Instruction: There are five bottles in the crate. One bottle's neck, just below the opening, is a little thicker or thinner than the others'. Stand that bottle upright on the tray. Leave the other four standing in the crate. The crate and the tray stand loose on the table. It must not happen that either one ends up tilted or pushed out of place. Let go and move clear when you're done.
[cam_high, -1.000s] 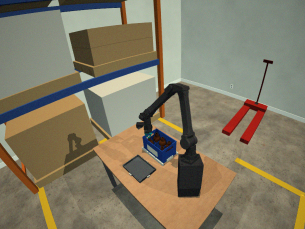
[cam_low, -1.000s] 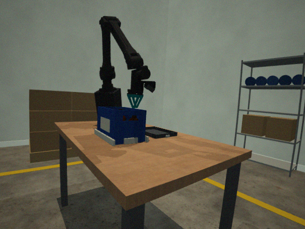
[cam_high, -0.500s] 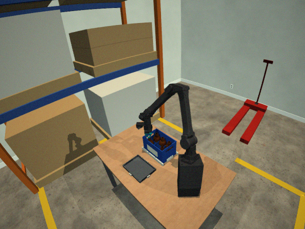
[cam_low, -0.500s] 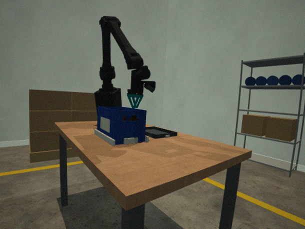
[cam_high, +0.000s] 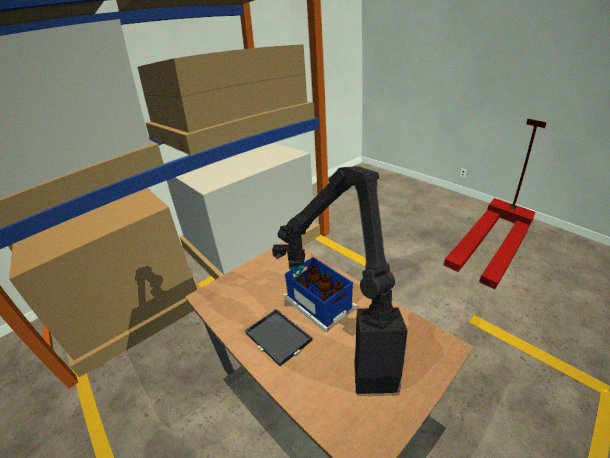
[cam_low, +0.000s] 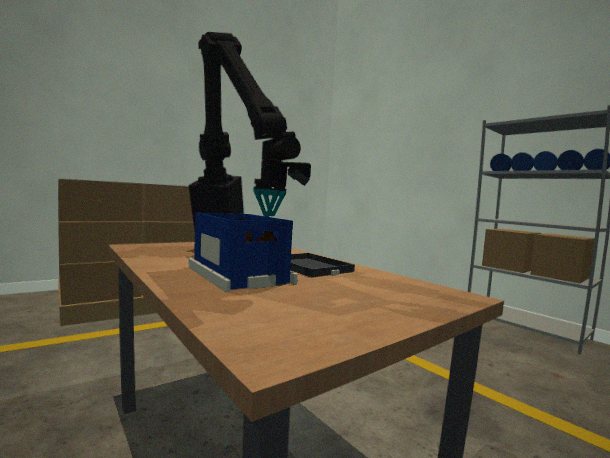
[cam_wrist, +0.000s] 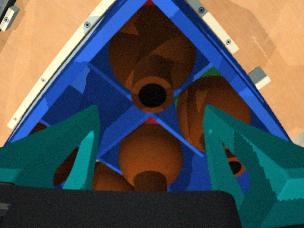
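Observation:
The blue crate (cam_high: 320, 301) (cam_low: 240, 250) (cam_wrist: 86, 57) stands on a pale base on the wooden table (cam_high: 325, 405) (cam_low: 325, 310). It holds several brown bottles in its compartments; one (cam_wrist: 152, 85) shows its open mouth in the wrist view, another (cam_wrist: 150, 156) stands nearer, and a third (cam_wrist: 200, 105) stands to the right. Some bottle tops (cam_high: 314, 274) also show in the top view. My gripper (cam_high: 296, 271) (cam_low: 269, 212) (cam_wrist: 151, 114) has teal fingers. It is open and empty, with its tips at the crate's rim at the far corner, straddling the bottle tops. The dark empty tray (cam_high: 278, 336) (cam_low: 320, 264) lies beside the crate.
The arm's black base (cam_high: 380, 350) stands on the table next to the crate. Tall racking with cardboard boxes (cam_high: 100, 280) stands behind the table. A red pallet jack (cam_high: 492, 245) is on the floor. A metal shelf (cam_low: 540, 225) stands off to one side.

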